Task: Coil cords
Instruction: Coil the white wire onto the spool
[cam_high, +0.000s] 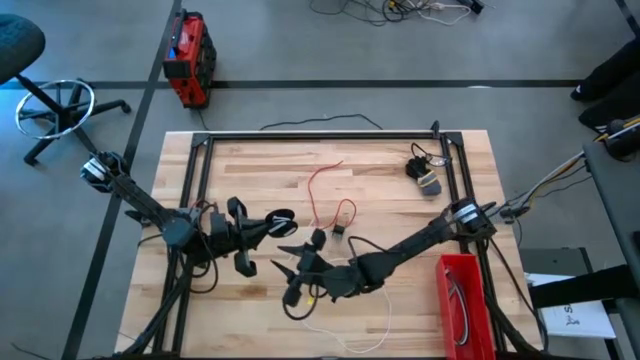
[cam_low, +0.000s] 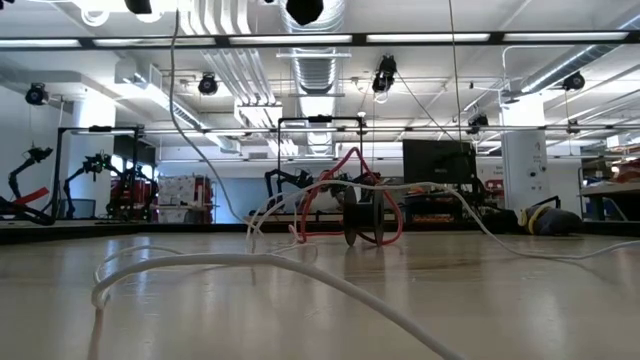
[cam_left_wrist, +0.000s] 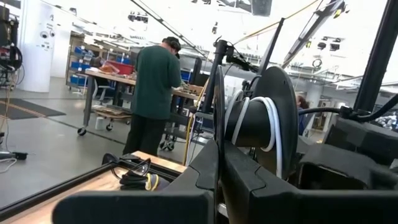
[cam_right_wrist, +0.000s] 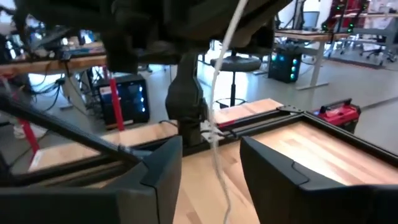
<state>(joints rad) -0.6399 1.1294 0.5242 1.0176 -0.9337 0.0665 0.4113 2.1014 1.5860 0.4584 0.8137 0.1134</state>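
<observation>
A white cord lies in loose loops near the table's front edge and rises to a black spool, where a few turns wrap the hub. My left gripper is shut on the spool, left of the table's middle. My right gripper stands open just in front of it. The white cord's rising stretch runs between its fingers, and I cannot tell whether it touches them. A red cord with a small dark spool lies loose at mid table. A black cord lies coiled at the far right. My left gripper pinches the spool's near flange between its two fingers, at the flange's rim. The flange stands edge-on between the fingers. The spool is held above the table with its hub about level, and the white cord hangs from it.
A black metal frame runs round the tabletop. A red bin stands at the front right corner. A red box is on the floor beyond the far left corner. A person stands at a bench in the room behind.
</observation>
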